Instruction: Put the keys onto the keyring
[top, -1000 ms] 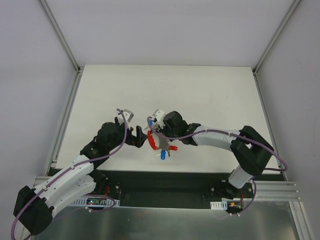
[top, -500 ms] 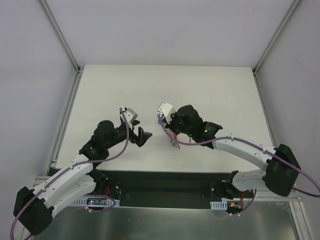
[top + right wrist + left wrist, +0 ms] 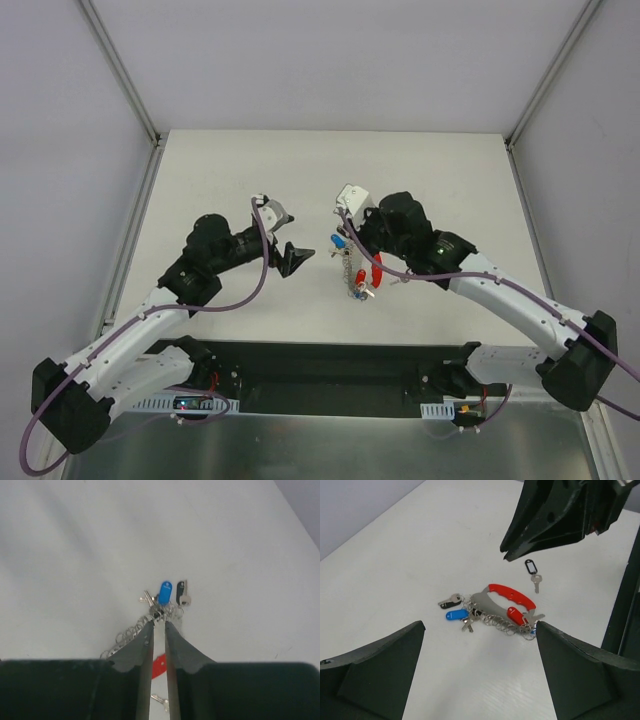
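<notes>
The keyring [image 3: 492, 611], a silvery chain bunch with a curved red tag [image 3: 512, 594], lies flat on the white table [image 3: 395, 570]. Blue-headed [image 3: 455, 615], dark-headed [image 3: 449, 600] and red-headed [image 3: 516, 615] keys lie against it. A key on a black tag [image 3: 532, 570] lies just apart. My right gripper [image 3: 159, 622] hovers over the keyring [image 3: 165, 612]; a narrow gap shows between its jaws, with nothing in it. It hangs above the bunch [image 3: 355, 270] in the top view. My left gripper [image 3: 479, 645] stands wide open and empty, short of the bunch.
The table's raised metal edge rails [image 3: 130, 240] run along both sides. The arm bases sit on the black strip [image 3: 330, 375] at the near edge. The right arm's elbow [image 3: 585, 350] reaches over the near right corner.
The right gripper carried the keyring right and away from the near edge; the bunch now lies on the table and the jaws have parted slightly. The left gripper shifted a little right.
</notes>
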Controlling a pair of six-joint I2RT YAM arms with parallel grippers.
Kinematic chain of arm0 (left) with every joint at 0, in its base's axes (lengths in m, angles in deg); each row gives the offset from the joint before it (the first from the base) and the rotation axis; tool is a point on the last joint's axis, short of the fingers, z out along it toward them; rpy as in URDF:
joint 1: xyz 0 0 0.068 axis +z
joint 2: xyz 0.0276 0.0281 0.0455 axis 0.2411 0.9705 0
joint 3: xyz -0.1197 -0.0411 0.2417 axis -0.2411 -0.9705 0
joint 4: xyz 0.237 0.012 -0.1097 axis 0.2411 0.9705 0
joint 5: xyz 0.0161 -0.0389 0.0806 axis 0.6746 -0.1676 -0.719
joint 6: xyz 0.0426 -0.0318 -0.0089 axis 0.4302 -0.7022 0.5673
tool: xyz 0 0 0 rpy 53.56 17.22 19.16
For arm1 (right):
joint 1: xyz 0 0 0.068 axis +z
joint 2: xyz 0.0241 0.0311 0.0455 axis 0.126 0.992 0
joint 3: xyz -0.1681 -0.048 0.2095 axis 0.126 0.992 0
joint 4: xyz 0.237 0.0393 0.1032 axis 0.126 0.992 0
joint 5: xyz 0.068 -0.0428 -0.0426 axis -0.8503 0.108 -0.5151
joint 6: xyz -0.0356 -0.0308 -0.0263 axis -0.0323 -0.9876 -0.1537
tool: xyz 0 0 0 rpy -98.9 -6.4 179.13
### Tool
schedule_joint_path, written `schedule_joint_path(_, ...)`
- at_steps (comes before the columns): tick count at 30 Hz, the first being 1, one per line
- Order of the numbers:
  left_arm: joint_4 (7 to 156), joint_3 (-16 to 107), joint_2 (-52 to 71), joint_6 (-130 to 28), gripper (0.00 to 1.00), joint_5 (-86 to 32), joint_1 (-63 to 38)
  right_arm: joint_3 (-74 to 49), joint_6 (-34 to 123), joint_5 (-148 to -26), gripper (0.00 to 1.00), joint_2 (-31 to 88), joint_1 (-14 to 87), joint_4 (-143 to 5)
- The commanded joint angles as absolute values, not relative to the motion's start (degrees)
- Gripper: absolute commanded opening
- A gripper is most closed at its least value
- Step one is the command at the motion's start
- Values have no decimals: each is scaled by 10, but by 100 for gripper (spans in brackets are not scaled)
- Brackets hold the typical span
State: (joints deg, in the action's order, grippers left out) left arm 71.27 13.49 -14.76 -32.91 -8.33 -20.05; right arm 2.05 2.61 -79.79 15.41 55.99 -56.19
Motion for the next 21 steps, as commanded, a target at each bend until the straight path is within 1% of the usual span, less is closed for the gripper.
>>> schedule_joint_path(1, 712, 86, -204, -336, 94, -156, -193, 54, 127, -789, 24, 193, 522, -511)
schedule_joint_path(3, 712, 56, -233, -346, 96, -196, -193, 66, 141, -791, 26, 213, 517, -518)
schedule_joint_path(4, 714, 41, -242, -359, 96, -209, -193, 67, 144, -814, 26, 233, 516, -521)
schedule_joint_path(6, 723, 33, -266, -367, 96, -232, -194, 65, 157, -827, 26, 254, 512, -536)
schedule_joint_path(10, 769, 30, -300, -372, 98, -270, -194, 41, 165, -817, 26, 327, 506, -535)
schedule_joint_path(14, 808, 21, -336, -374, 99, -304, -193, 13, 190, -815, 27, 391, 503, -510)
schedule_joint_path(21, 828, 2, -374, -378, 99, -344, -194, 3, 235, -835, 29, 442, 519, -486)
